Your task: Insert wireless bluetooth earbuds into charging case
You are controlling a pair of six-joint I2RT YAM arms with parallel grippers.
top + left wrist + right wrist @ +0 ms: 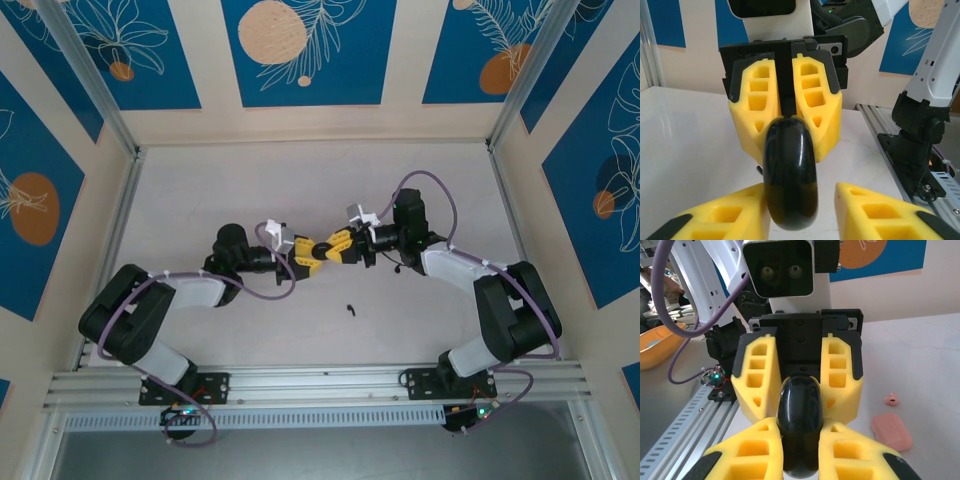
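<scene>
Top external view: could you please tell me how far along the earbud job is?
Done: no earbud visibly seated. In hand: the right gripper is shut on the black disc, and the left gripper has its jaws either side of it. Left: a black earbud and a pink earbud lie loose on the table.

The disc (800, 425) is glossy black, the fingers (757, 375) yellow. The box (891, 432) and one earbud (891, 399) are pink, another earbud (350, 308) black. Wall panels (350, 60) show white leaves on blue.
</scene>
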